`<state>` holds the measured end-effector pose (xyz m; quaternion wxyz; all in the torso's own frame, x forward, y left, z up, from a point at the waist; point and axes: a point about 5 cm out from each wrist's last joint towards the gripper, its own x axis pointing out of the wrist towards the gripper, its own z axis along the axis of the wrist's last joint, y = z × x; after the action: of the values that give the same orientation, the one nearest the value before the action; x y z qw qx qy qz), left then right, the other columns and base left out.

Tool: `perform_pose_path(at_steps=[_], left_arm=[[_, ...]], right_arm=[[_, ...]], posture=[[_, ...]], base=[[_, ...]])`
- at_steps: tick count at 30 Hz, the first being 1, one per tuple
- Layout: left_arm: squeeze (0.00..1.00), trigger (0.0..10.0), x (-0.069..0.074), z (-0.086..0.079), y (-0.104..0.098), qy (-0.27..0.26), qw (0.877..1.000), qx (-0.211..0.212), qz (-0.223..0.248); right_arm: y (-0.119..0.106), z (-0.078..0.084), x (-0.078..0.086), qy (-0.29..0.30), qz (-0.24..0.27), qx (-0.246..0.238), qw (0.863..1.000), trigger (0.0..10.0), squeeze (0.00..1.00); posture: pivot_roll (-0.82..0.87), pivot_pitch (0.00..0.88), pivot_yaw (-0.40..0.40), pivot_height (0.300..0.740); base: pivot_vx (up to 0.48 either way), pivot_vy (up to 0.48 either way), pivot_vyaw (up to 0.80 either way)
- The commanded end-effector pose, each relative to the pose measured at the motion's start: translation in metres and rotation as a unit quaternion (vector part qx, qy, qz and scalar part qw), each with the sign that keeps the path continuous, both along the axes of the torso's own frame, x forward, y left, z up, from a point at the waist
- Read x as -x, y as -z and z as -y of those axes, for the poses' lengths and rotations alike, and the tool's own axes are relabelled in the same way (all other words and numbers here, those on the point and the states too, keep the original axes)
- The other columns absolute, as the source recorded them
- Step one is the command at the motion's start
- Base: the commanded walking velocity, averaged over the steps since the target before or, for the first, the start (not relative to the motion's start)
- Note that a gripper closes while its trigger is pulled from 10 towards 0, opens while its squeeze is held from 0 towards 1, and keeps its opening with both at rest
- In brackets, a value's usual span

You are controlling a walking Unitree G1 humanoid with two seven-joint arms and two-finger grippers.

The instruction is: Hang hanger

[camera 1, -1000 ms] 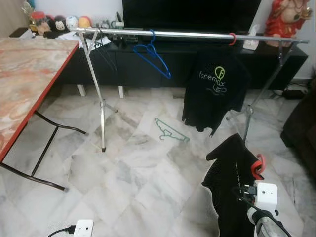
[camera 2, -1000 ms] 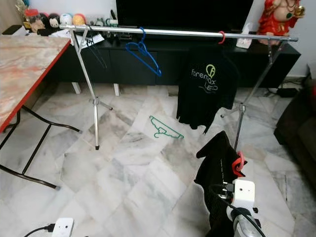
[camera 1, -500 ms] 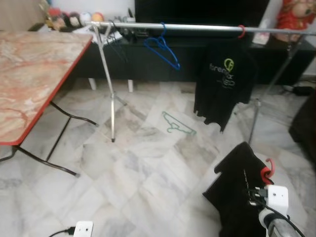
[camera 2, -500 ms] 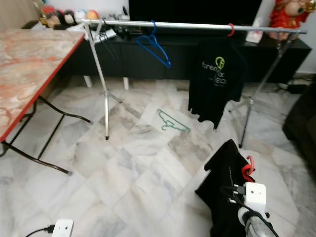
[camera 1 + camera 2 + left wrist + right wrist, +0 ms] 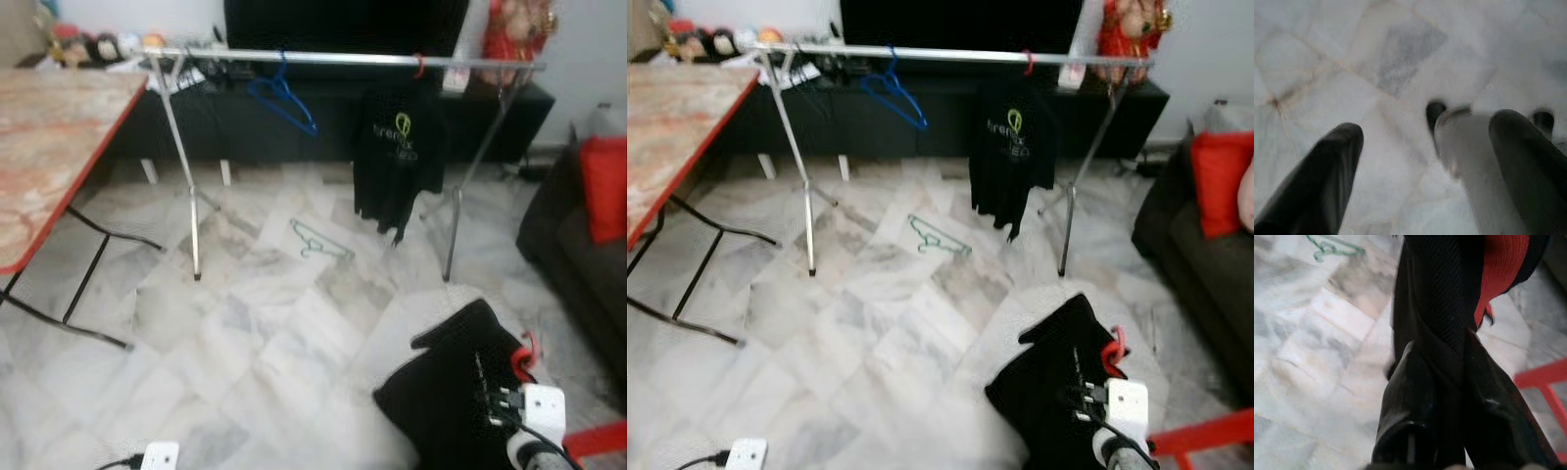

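My right gripper is shut on a black garment that hangs on a red hanger; the hanger's hook pokes out above my white wrist, low at the right. Ahead stands a silver clothes rail on two tripod legs. It carries a blue hanger and a black T-shirt on a red hanger. A green hanger lies on the floor below the rail. My left gripper hangs open over the marble floor, holding nothing.
A marble-topped folding table with a red edge stands at the left. A dark sofa with a red cushion is at the right. A black TV cabinet runs behind the rail. My white left wrist shows at the lower left.
The view has swung right and drawn back, so the rail looks farther away and the sofa has come into view. My right gripper still holds the black garment.
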<state>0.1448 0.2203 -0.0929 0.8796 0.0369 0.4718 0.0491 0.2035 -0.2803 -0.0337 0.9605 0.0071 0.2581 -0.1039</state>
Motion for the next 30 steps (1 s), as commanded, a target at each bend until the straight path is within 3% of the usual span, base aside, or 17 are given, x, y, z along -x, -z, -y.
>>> perform_pose_path(at_steps=[1, 12, 18, 21, 25, 28, 30], left_arm=[[0.0, 10.0, 0.002, 0.0, 0.001, 0.001, 1.0, 0.0, -0.006], [0.0, 10.0, -0.004, 0.0, -0.002, 0.012, 1.0, -0.003, 0.008], [0.0, 10.0, -0.024, -0.013, -0.016, 0.048, 0.997, -0.017, 0.065], [0.0, 10.0, -0.04, -0.029, -0.032, 0.068, 0.99, -0.043, 0.116], [0.0, 10.0, -0.075, -0.044, -0.068, 0.099, 0.965, -0.072, 0.23], [0.0, 10.0, -0.095, -0.046, -0.094, 0.115, 0.944, -0.08, 0.298], [0.0, 10.0, -0.116, -0.035, -0.123, 0.142, 0.918, -0.06, 0.365]], right_arm=[[-0.006, 0.004, -0.003, 0.001, 0.02, 0.009, 1.0, 10.0, 0.0], [-0.009, 0.003, -0.009, -0.009, 0.019, 0.019, 1.0, 10.0, 0.0], [-0.021, 0.021, -0.016, -0.016, 0.015, 0.062, 0.998, 10.0, 0.0], [-0.037, 0.035, -0.028, -0.021, 0.027, 0.082, 0.996, 10.0, 0.0], [-0.066, 0.025, -0.069, -0.094, 0.029, 0.08, 0.992, 10.0, 0.0], [-0.082, 0.018, -0.08, -0.143, 0.051, 0.084, 0.985, 10.0, 0.0], [-0.099, 0.009, -0.08, -0.205, 0.08, 0.08, 0.972, 10.0, 0.0]], posture=[[-0.07, 0.054, -0.049, 0.74], [-0.07, 0.053, -0.051, 0.74], [-0.08, 0.061, -0.048, 0.74], [-0.08, 0.062, -0.049, 0.74], [-0.07, 0.064, -0.05, 0.74], [-0.07, 0.063, -0.052, 0.74], [-0.06, 0.063, -0.057, 0.74]], base=[[0.0, 0.0, 0.0], [0.0, 0.0, 0.0], [0.0, 0.0, 0.0], [0.0, 0.0, 0.0], [0.0, 0.0, 0.0], [0.0, 0.0, 0.0], [0.0, 0.0, 0.0]])
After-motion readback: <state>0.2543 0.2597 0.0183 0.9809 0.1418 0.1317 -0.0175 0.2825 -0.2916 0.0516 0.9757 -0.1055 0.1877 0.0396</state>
